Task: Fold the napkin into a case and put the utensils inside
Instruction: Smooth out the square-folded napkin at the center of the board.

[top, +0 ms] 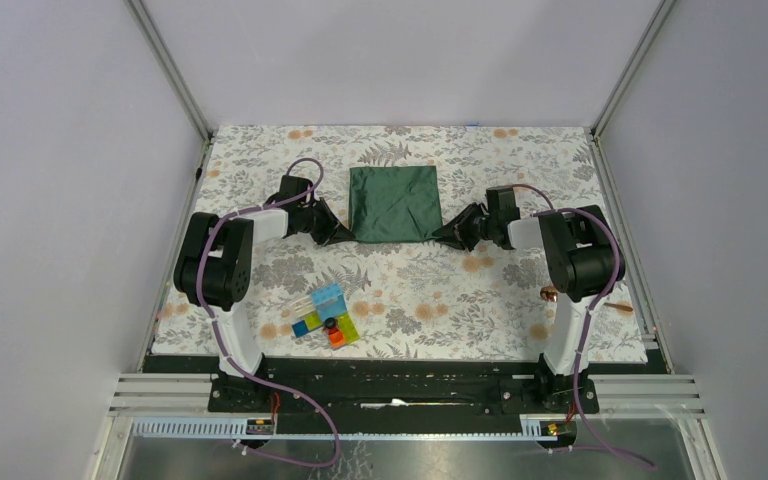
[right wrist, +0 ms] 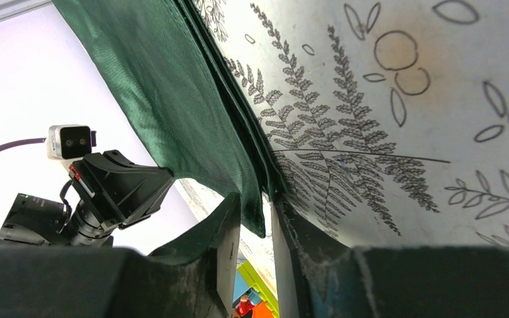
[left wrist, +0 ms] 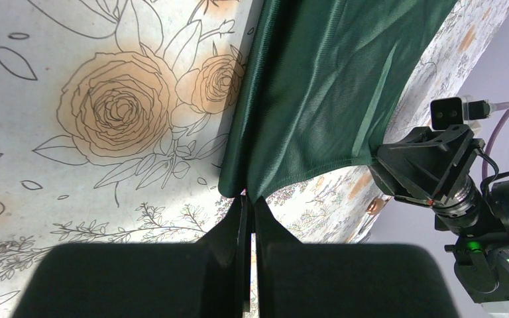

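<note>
Flat and layered, the dark green, shiny napkin (top: 393, 203) lies as a square at the middle of the table (top: 440, 290), toward its far side. Its near-left corner is clamped in the tightly closed left gripper (top: 332, 232). Its near-right corner sits between the tips of the right gripper (top: 455, 232), which stand slightly apart with the cloth loose in the gap. The near hem runs between the two grippers, raised off the table. Blocks (top: 325, 318) sit well apart, nearer the arm bases.
</note>
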`<state>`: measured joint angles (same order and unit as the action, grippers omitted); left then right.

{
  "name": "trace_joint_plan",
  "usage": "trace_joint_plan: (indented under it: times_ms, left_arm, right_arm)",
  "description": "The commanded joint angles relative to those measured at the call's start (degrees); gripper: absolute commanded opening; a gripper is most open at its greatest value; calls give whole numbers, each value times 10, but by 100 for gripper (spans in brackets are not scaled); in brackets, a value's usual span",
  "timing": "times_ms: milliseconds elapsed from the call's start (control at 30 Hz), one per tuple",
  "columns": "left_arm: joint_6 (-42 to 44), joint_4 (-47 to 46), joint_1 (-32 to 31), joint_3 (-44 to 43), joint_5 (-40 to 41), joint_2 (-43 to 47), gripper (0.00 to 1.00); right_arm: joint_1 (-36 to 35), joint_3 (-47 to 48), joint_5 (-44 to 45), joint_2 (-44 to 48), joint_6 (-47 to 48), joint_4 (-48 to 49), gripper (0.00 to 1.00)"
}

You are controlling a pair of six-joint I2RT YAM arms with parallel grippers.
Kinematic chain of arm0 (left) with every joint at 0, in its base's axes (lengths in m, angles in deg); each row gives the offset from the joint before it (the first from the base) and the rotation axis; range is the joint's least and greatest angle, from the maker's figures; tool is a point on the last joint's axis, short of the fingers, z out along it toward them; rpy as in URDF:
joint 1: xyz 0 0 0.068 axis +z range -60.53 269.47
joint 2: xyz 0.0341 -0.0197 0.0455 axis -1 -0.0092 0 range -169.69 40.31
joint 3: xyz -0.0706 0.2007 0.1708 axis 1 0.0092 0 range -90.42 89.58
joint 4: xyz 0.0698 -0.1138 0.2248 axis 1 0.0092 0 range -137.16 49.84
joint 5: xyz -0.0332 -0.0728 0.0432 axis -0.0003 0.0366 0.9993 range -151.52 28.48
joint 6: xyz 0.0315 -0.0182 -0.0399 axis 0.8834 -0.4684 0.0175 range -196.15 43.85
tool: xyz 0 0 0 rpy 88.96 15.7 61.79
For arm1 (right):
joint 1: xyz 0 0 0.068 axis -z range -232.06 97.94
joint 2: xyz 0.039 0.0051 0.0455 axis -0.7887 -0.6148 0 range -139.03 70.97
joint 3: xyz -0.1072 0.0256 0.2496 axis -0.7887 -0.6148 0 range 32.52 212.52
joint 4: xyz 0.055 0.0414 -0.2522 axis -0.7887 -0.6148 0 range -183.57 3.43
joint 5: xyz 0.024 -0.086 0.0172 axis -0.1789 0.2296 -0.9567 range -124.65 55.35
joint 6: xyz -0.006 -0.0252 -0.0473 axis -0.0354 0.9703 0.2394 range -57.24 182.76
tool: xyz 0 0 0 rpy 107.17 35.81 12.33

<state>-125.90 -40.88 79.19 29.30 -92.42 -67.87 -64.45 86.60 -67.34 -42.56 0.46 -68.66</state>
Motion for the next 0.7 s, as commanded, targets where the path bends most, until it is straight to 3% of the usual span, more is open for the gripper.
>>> trace_joint_plan:
  times_ms: [0,300,667]
  left_arm:
    - [4,-21,4,3,-6,-5,0]
    - [4,-23,3,5,-7,-6,0]
    - [0,-19,4,5,-15,7,0]
  right_arm:
    - [-5,-8,-4,31,-3,-1,33]
    - [-5,-9,-6,31,-10,5,28]
    - [-5,2,-5,36,-5,-6,0]
